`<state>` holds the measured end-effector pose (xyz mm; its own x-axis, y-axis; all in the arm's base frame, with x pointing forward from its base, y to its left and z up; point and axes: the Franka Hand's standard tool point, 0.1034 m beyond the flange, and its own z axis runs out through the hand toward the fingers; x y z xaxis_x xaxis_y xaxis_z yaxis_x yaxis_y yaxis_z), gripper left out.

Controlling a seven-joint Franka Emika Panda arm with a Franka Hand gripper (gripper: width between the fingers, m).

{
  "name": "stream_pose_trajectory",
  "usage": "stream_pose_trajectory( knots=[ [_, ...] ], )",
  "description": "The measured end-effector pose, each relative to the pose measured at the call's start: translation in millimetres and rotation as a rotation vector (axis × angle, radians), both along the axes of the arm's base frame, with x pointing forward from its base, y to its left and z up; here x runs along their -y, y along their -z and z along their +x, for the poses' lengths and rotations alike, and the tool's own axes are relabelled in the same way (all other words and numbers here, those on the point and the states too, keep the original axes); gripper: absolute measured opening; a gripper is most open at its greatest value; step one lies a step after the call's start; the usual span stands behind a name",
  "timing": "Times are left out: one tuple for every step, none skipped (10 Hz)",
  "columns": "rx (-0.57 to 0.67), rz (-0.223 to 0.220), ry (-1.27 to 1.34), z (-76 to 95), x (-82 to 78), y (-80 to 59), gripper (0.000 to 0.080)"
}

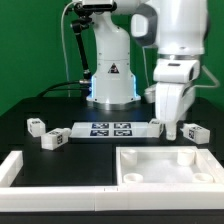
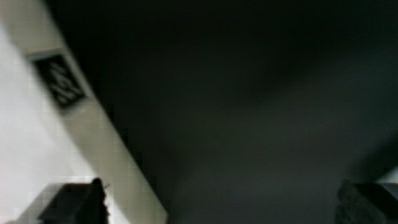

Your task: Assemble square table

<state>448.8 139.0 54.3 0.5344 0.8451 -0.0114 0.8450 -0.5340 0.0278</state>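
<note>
The square table slab (image 1: 205, 166) lies at the front right, hollow rimmed underside up, with round corner sockets showing. Small white tagged legs lie on the black table: two at the exterior view's left (image 1: 35, 124) (image 1: 52, 139), one (image 1: 156, 124) just beside my gripper, and one at the right (image 1: 195, 131). My gripper (image 1: 168, 129) hangs low over the table behind the slab, between the last two legs. In the wrist view my gripper (image 2: 222, 205) is open and empty, over dark table. A white tagged piece (image 2: 54, 110) lies beside one fingertip (image 2: 71, 205); which part it is cannot be told.
The marker board (image 1: 108, 128) lies flat in front of the robot base (image 1: 112, 75). Long low white rails run along the front (image 1: 70, 192) and the front left (image 1: 10, 167). A cable hangs behind the base at the left.
</note>
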Motion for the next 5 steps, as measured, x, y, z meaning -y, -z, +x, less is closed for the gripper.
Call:
stream_pose_trajectory(
  knots=[
    [0.012, 0.01, 0.118, -1.1, -17.4, -4.8, 0.0649],
    [0.017, 0.017, 0.22, -1.1, -37.8, -7.4, 0.0649],
    [0.024, 0.024, 0.281, 3.2, -52.0, -7.5, 0.0649],
    [0.025, 0.029, 0.356, 4.2, -55.0, -4.2, 0.0649],
    [0.023, 0.032, 0.411, 3.8, -54.4, -4.6, 0.0649]
  ],
)
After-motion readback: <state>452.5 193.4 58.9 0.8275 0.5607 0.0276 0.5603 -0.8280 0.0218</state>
